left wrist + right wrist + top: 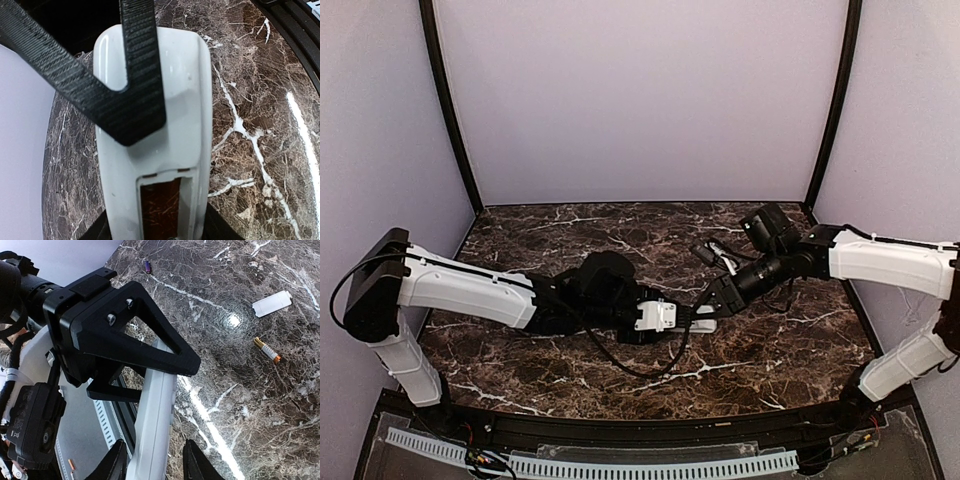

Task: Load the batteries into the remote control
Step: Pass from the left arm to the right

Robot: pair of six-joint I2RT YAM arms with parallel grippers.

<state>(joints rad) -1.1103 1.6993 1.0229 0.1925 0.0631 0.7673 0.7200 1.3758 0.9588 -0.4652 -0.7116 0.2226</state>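
The remote control [182, 100] is a slim white handset, held back side up just above the marble. My left gripper [157, 231] is shut on its sides near the open compartment [160, 205], which shows only a dark brown inside. My right gripper [155, 465] straddles the remote's [156, 425] other end, open, with a narrow gap at each finger. One of its black fingers [127, 105] lies across the remote's back. One battery [267, 350], gold and orange, lies loose on the table. In the top view both grippers meet at the remote [704, 325] mid-table.
A small white cover piece [271, 303] lies beyond the battery. A tiny purple item [147, 266] sits near the left wall. The left arm [470, 290] and right arm [880, 262] reach in from both sides. A black rail [620, 428] runs along the near edge.
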